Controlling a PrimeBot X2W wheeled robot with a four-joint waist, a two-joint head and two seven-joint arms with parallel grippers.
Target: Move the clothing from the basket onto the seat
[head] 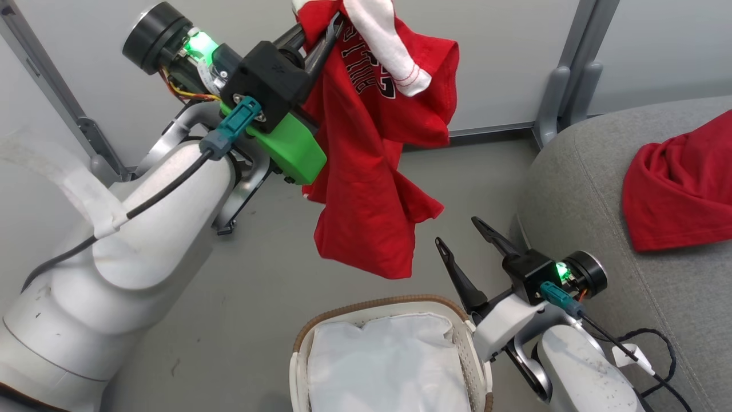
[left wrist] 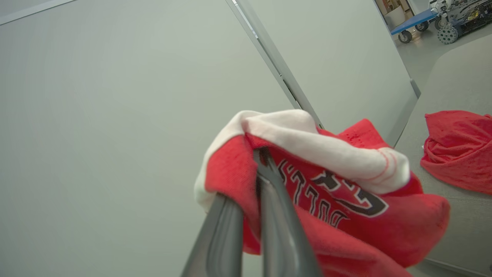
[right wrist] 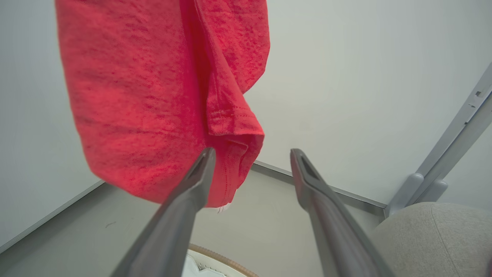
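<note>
My left gripper (head: 334,26) is raised high and shut on a red garment (head: 369,171) with white trim and black "BULLS" lettering, which hangs in the air above the basket (head: 320,335). In the left wrist view the fingers (left wrist: 269,184) pinch the red cloth (left wrist: 346,200) at its white collar. A second red garment (head: 680,183) lies crumpled on the grey seat (head: 577,189) at the right. My right gripper (head: 457,232) stands open beside the basket's right rim, nothing between its fingers. The hanging red garment (right wrist: 153,96) is just beyond them in the right wrist view.
Inside the basket is a white cloth liner (head: 389,360). A pale wall with grey metal posts (head: 566,74) runs behind. A black cable (head: 652,343) lies on the seat's front edge near my right arm. Grey floor (head: 240,297) lies left of the basket.
</note>
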